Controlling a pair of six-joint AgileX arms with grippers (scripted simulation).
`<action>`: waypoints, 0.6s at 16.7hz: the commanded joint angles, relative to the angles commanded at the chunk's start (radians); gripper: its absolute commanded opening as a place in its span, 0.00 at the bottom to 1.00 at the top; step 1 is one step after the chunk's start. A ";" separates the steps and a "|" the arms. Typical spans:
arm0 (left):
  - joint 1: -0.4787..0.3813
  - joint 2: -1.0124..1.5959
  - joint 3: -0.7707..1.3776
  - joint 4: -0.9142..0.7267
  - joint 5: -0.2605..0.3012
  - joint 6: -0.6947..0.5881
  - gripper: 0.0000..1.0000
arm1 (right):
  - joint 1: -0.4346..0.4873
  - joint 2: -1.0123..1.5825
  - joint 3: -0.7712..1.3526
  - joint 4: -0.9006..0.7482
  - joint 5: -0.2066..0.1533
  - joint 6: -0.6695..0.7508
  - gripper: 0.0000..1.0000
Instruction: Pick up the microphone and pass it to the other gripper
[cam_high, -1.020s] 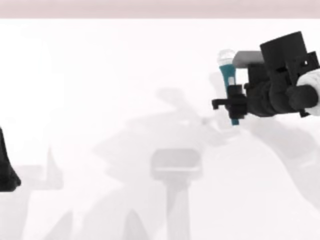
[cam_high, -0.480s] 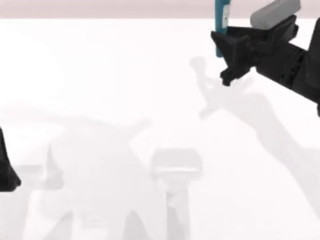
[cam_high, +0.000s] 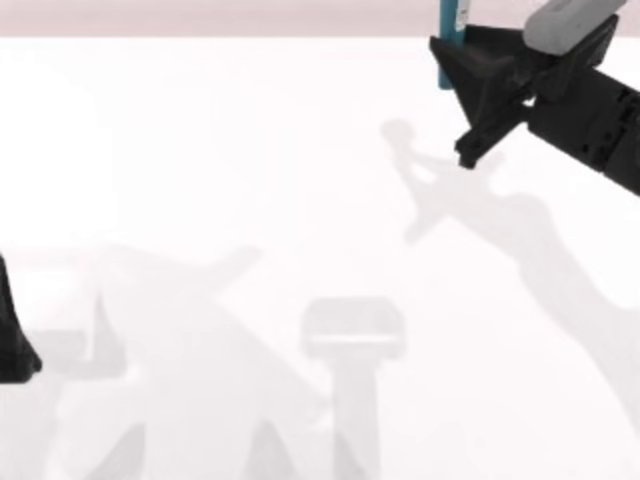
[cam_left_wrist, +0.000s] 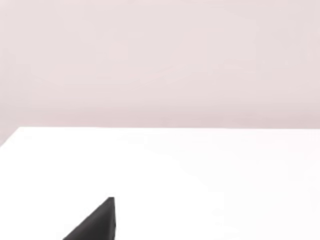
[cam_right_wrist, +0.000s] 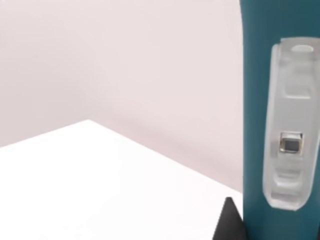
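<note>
My right gripper (cam_high: 462, 75) sits at the upper right of the top view, closed on the mic (cam_high: 449, 42), whose teal handle runs off the frame's upper edge, so its head is out of sight. In the right wrist view the mic (cam_right_wrist: 270, 120) fills the right side, its white switch panel (cam_right_wrist: 291, 122) facing the camera, with one black fingertip (cam_right_wrist: 229, 220) just beside the handle at the lower edge.

The risk, as I judge it, is the handoff itself. The handle is slim and tapering, so it could slide through my fingers if the arm swings fast. The left gripper (cam_high: 14, 340) is parked well apart at the lower left edge of the top view, so there is a long carry before it can take hold. I cannot tell whether its fingers are spread; only a dark tip (cam_left_wrist: 95, 222) shows in its own wrist view.

My right arm reaches in from the right edge, slanting up toward the far side of the table (cam_high: 250, 150), fingers pointing left.
</note>
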 joint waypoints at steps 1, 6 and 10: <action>0.000 0.000 0.000 0.000 0.000 0.000 1.00 | 0.003 0.001 -0.001 0.003 0.003 0.000 0.00; 0.000 0.000 0.000 0.000 0.000 0.000 1.00 | 0.124 0.031 -0.026 0.116 0.120 0.010 0.00; 0.000 0.000 0.000 0.000 0.000 0.000 1.00 | 0.240 0.051 -0.053 0.224 0.235 0.022 0.00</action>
